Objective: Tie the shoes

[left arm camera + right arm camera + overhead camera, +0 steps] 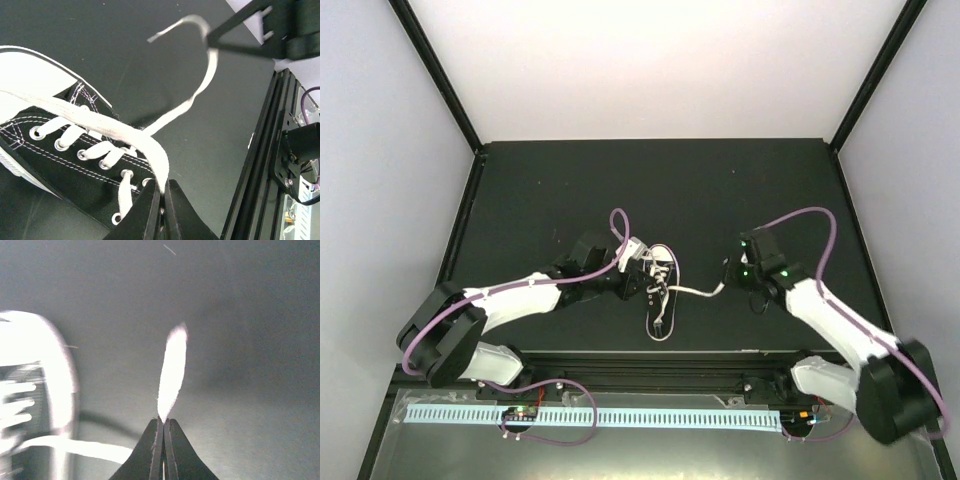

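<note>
Sneaker (661, 300), small, black canvas, white toe cap: just ahead of left gripper (162, 187), pinched onto flat white lace (150, 150). Lace end clamped in right gripper (163, 421), shoe to its left. Risk: hard pull slips lace free.

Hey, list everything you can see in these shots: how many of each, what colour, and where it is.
sneaker: one, black with white toe cap and sole rim, middle of the table
laces: white, threaded through the sneaker's eyelets; one stretch runs right, off the shoe
table: one, black top, between pale walls
frame rail: one, black, along the table's near edge
slotted strip: one, white, in front of the rail
cables: purple, looping along both arms
left pincer: one, black, over the sneaker, shut on a lace
right pincer: one, black, right of the sneaker, shut on a lace end
</note>
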Robot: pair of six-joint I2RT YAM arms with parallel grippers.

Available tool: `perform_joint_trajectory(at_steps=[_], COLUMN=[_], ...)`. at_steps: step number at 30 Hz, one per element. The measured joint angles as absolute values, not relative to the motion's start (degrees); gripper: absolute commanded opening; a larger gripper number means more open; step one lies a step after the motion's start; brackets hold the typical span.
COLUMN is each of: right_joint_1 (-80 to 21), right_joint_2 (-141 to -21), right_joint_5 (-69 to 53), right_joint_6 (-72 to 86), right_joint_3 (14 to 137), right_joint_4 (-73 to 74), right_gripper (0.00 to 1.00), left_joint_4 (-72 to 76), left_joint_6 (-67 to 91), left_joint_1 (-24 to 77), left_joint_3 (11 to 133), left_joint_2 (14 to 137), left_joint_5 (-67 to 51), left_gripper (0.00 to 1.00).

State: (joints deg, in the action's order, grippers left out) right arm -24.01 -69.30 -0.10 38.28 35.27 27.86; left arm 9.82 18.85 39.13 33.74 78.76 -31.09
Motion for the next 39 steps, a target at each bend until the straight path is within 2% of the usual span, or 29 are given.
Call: perform_joint_trajectory(at_steps=[4, 7, 12, 18, 26, 39], right_joint_1=[-24.01, -24.21, -26.44, -27.64, -28.51, -29.50], right_joint_2=[-55.55, -51.51, -54.81, -60.69, -62.89, -63.72], right_joint_5=[-7.68, -16.16, -25.74, -29.98, -32.29, -33.36], right_joint_6=[32.84, 30.30, 29.41, 29.02, 29.02, 29.04], right_joint_3=[35.48, 37.01, 41.19, 45.06, 46.59, 46.85], right_joint_4=[23.44, 19.00, 12.73, 8.10, 5.41, 5.06], right_gripper=[0.02, 0.02, 0.02, 0.02, 0.02, 0.02], left_joint_4=[8.08, 7.60, 6.98, 7.38, 7.46, 7.49], left_joint_6=[18.39, 17.65, 15.97, 14.55, 13.26, 12.36], left_joint_1=[39.13, 39.11, 39.11, 39.09, 39.09, 39.09], left_joint_3=[35.29, 36.69, 38.87, 39.75, 41.36, 42.87], left_joint_2=[79.18, 79.99, 82.83, 85.56, 87.90, 88.99], left_joint_5=[-31.59, -32.71, -35.38, -38.00, -38.85, -36.18], left_gripper=[0.03, 0.04, 0.05, 0.07, 0.08, 0.19])
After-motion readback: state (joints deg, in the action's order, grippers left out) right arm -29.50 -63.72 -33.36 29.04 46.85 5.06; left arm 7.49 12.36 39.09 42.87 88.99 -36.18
